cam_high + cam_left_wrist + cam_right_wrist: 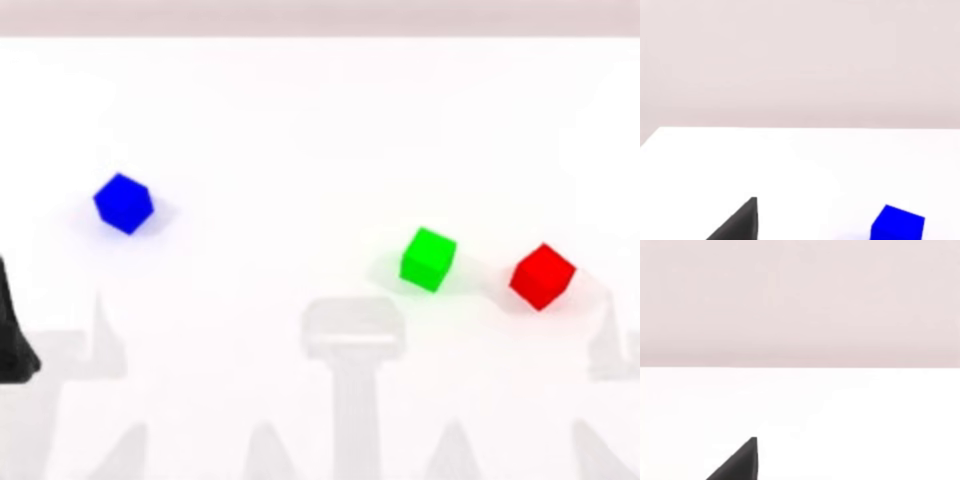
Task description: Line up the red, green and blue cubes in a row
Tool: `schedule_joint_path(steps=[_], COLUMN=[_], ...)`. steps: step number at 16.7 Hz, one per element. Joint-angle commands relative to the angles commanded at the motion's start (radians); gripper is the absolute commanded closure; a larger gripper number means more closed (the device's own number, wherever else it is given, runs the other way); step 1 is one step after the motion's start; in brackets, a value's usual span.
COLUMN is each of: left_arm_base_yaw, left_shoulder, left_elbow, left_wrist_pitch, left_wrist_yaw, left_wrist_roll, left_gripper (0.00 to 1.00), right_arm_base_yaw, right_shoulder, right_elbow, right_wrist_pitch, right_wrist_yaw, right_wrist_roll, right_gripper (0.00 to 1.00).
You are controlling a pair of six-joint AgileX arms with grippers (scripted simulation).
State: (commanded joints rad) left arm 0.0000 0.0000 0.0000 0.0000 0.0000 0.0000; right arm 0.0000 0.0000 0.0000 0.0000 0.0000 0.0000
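So the row isn't really there yet. The green cube (429, 259) and the red cube (542, 276) are already neighbours on the right half of the table (300, 150), near each other with a small gap, red a touch closer to the front edge. The blue cube (123, 203) is the odd one out: well apart from them on the left side and a bit farther back. My read is that 2 of the 3 are roughly placed and the blue one is what's left, plus maybe squaring them up, since all 3 sit rotated at different angles rather than edge-parallel.

The left gripper (14, 340) is just a dark shape poking in at the left edge of the top view, near the front of the table and not touching anything. Can't tell whether its claw is spread or pinched; the left wrist view only shows 1 dark fingertip (742, 222) with the blue cube off to the side. The right gripper doesn't show in the top view, and its wrist view gives 1 dark fingertip (742, 462) over bare table, so no call there either.

Material-wise: plain smooth cubes, sharp edges, flat saturated colour, soft shadows on a matte white tabletop.
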Motion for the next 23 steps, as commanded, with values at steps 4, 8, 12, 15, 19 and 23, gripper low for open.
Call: schedule_joint_path(steps=[4, 8, 12, 15, 19, 23], left_arm_base_yaw=[0.000, 0.000, 0.000, 0.000, 0.000, 0.000], left_shoulder=[0.000, 0.000, 0.000, 0.000, 0.000, 0.000], left_elbow=[0.000, 0.000, 0.000, 0.000, 0.000, 0.000], left_wrist_pitch=[0.000, 0.000, 0.000, 0.000, 0.000, 0.000], left_wrist_yaw=[0.000, 0.000, 0.000, 0.000, 0.000, 0.000], left_wrist_roll=[0.000, 0.000, 0.000, 0.000, 0.000, 0.000], left_gripper=[0.00, 0.00, 0.00, 0.00, 0.00, 0.00], right_arm_base_yaw=[0.008, 0.045, 0.097, 0.142, 0.202, 0.254], right_shoulder=[0.030, 0.219, 0.574, 0.913, 1.342, 1.674], right_elbow=[0.030, 0.210, 0.487, 0.716, 1.013, 1.276], right_wrist_pitch=[-0.022, -0.147, -0.345, -0.520, -0.754, -0.949], right_wrist_yaw=[-0.002, -0.005, -0.003, 0.000, 0.003, 0.004], right_wrist_roll=[-0.007, -0.049, -0.115, -0.174, -0.250, -0.314], right_gripper=[0.00, 0.00, 0.00, 0.00, 0.00, 0.00])
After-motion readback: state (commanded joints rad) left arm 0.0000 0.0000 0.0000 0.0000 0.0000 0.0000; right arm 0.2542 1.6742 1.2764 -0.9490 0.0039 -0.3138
